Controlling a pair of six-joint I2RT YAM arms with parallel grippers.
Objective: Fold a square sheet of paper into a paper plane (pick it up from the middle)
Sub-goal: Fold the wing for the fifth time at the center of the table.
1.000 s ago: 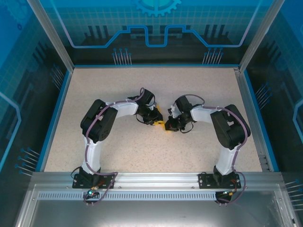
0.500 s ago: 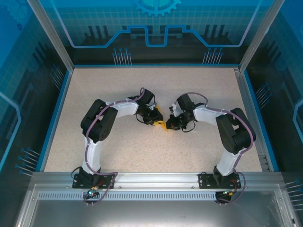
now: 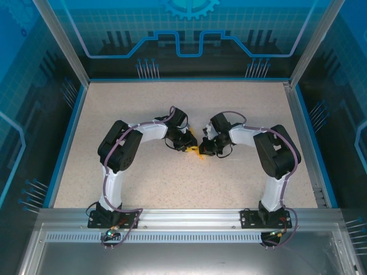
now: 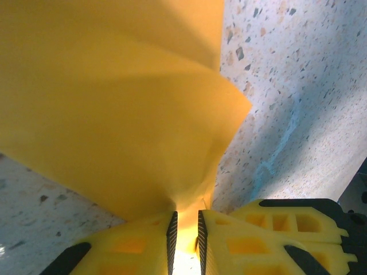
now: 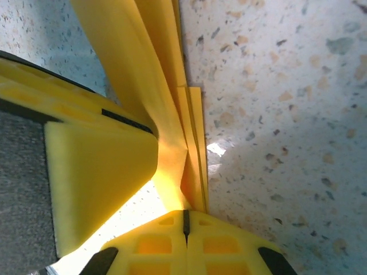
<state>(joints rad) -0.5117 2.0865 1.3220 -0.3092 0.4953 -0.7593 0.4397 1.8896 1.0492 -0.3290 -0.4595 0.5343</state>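
So, roughly halfway I'd say: the paper (image 4: 114,103) is creased into a few layers but no dart yet, mid desk (image 3: 172,109), with left gripper (image 4: 186,235) part open around it and right gripper (image 5: 184,220) pinched tight on it.

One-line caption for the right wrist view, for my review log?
Right gripper, jaws shut on the folded orange-yellow paper, over the speckled table.
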